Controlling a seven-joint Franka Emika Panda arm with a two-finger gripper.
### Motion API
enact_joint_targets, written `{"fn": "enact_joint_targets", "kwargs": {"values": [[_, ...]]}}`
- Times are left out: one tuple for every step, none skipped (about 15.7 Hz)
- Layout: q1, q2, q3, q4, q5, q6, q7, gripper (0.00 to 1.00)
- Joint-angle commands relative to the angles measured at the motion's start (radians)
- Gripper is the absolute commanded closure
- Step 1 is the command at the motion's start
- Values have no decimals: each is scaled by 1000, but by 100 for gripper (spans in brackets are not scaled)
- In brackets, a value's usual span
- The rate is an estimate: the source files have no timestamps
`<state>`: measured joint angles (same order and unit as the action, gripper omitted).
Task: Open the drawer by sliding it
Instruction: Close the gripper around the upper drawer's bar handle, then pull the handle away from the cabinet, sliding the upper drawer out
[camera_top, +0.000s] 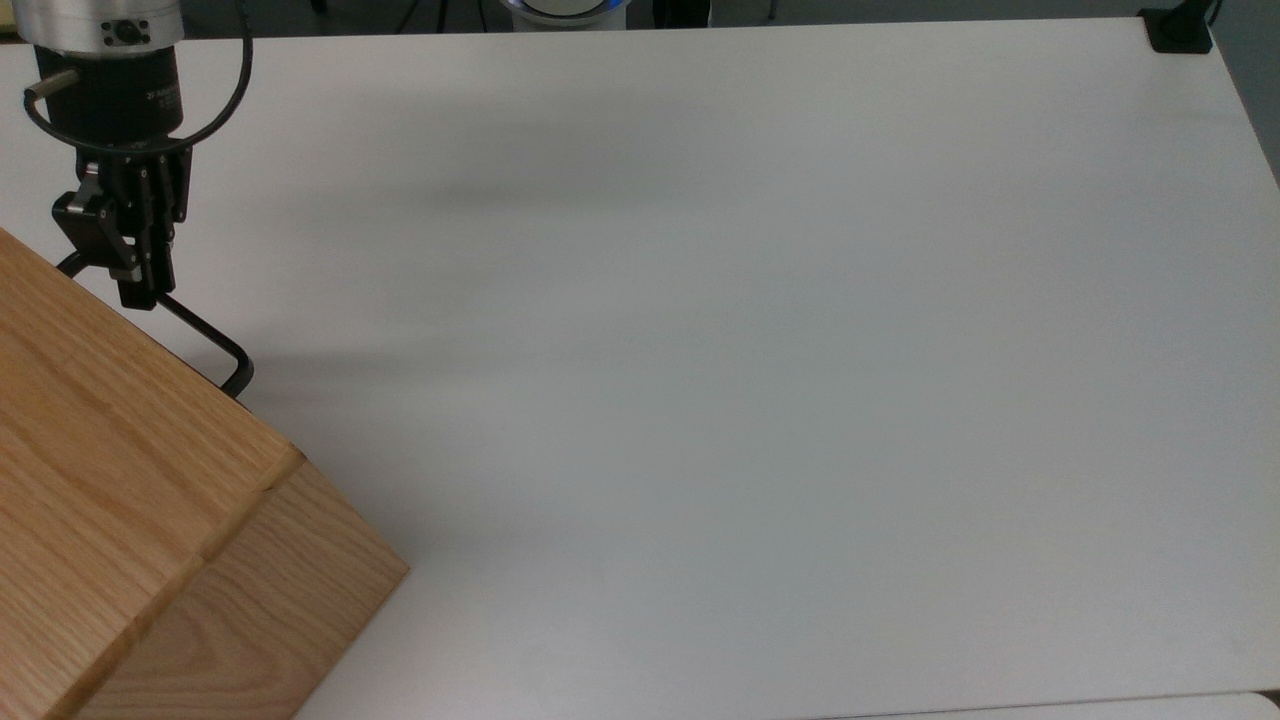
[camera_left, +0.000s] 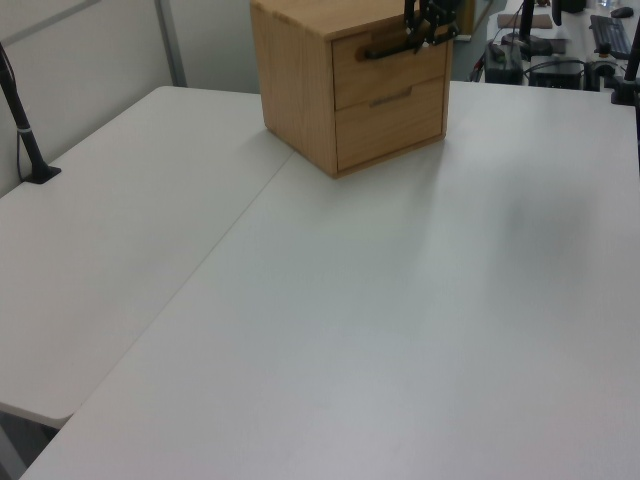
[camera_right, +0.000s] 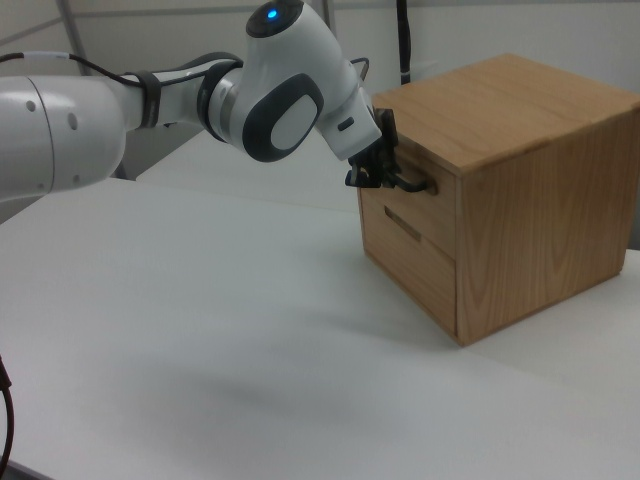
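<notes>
The drawer (camera_left: 388, 72) is the upper one in an oak cabinet (camera_left: 295, 70), and it sits flush with the cabinet front. Its black bar handle (camera_top: 205, 335) sticks out past the cabinet top (camera_top: 120, 480) in the top view. My gripper (camera_top: 140, 292) has its fingers pinched together on the far end of that bar. In the right view the gripper (camera_right: 380, 178) meets the handle (camera_right: 415, 184) from the right view's left, in front of the drawer's panel (camera_right: 438, 218). The left view shows the gripper (camera_left: 425, 30) at the handle's right end (camera_left: 385, 50).
The white table (camera_top: 750, 400) spreads wide to the top view's right of the cabinet. A black clamp (camera_top: 1178, 32) sits at its far right corner. A black post (camera_left: 25, 125) stands at the left view's left. A second, lower drawer (camera_left: 392, 125) lies beneath.
</notes>
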<state>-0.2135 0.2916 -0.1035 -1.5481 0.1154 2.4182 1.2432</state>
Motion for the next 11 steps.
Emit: {"fn": "enact_joint_targets", "kwargs": {"values": [[16,-86,4,-44,-45,-102,-14,89],[17,-98,5,-50,-49,-119,-16,89],[17,-110,13,-61,-57,-135,-14,89],[16,-124,22,-72,-66,-151,-14,89],[16,-143,28,-89,-77,-165,-14,89],[16,-163,33,-104,-83,-177,-14,89],[16,-181,33,-116,-88,-195,-14,89],[17,-195,34,-125,-88,-215,-16,89],[19,-207,34,-138,-89,-234,-25,89],[19,-225,34,-153,-92,-246,-31,89],[20,-242,34,-170,-95,-254,-34,89]]}}
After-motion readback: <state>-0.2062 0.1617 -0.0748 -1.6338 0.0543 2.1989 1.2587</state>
